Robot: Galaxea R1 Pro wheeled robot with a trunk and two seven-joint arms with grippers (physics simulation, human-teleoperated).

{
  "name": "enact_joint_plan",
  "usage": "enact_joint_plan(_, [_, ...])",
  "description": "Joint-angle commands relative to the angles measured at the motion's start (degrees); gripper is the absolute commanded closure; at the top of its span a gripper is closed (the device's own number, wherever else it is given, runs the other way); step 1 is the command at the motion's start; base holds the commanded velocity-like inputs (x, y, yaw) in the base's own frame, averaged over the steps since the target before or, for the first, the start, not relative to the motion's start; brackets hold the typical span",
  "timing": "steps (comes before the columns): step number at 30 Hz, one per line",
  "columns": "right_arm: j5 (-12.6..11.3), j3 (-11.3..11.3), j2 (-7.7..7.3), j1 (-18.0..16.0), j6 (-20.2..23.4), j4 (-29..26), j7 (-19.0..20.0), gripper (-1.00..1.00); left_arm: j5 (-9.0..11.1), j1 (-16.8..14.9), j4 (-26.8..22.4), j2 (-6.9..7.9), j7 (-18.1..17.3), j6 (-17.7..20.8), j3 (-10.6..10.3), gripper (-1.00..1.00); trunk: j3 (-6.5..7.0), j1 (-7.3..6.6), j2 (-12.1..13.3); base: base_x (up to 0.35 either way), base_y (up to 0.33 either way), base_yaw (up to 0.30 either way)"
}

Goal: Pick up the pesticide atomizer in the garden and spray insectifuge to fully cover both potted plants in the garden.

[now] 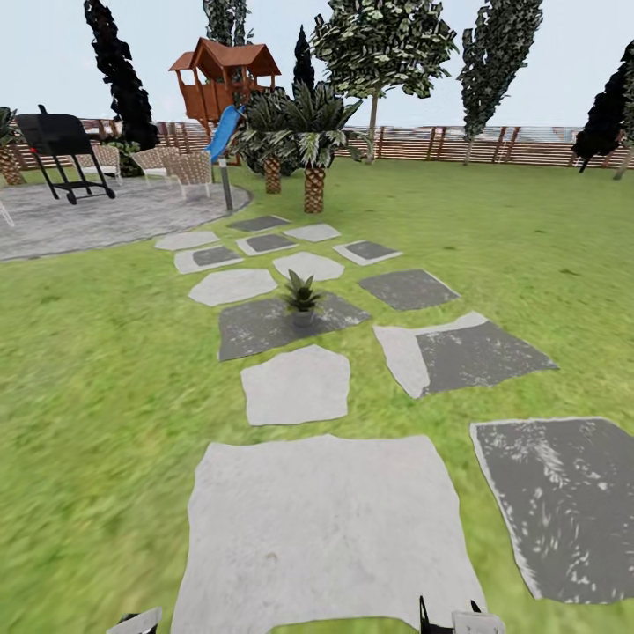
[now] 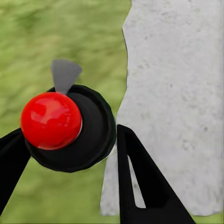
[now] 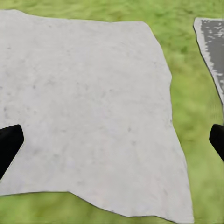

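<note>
**Clerk:** Item one, largest: green lawn (image 1: 106, 370) of the garden, crossed by flat grey and white stepping stones. A broad pale slab (image 1: 326, 528) lies nearest the robot.

**Checker:** Surroundings?

**Clerk:** Brown slatted fence (image 1: 458, 145) at the back, wooden playhouse with a blue slide (image 1: 224, 79), black wheeled grill (image 1: 63, 145) on the paved circle, scaly-trunked palms (image 1: 313, 141). All lie well beyond the work, and only a small potted plant stands on the stone path between.

**Checker:** Task items?

**Clerk:** One small potted plant (image 1: 302, 298), a green rosette in a grey pot, upright on a dark slab (image 1: 264, 326) well ahead. The pesticide atomizer (image 2: 70, 130), seen end-on, has a red ball top, a dark round body and a pale grey nozzle. It sits between the fingers of the left end effector (image 2: 70, 132), which appears clamped on it.

**Checker:** Right end effector (image 3: 115, 133)?

**Clerk:** Spread wide over the pale slab, holding nothing.

**Checker:** Hazards?

**Clerk:** Spray released from here would likely fall short, since the plant is far off. Coverage may be patchy if the nozzle is aimed badly. The round body could twist in the grip while the robot travels.
</note>
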Motion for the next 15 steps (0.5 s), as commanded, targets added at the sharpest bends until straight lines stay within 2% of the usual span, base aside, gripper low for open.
enact_joint_plan(1, [-0.4, 0.5, 0.01, 0.0, -0.1, 0.0, -0.2, -1.00, 0.4, 0.0, 0.1, 0.00, -0.3, -0.2, 0.0, 1.00, -0.05, 0.03, 0.0, 0.338, 0.000, 0.000])
enact_joint_plan(15, [-0.4, 0.5, 0.01, 0.0, -0.1, 0.0, -0.2, -1.00, 0.4, 0.0, 0.0, 0.00, -0.3, -0.2, 0.0, 1.00, -0.05, 0.03, 0.0, 0.339, 0.000, 0.006])
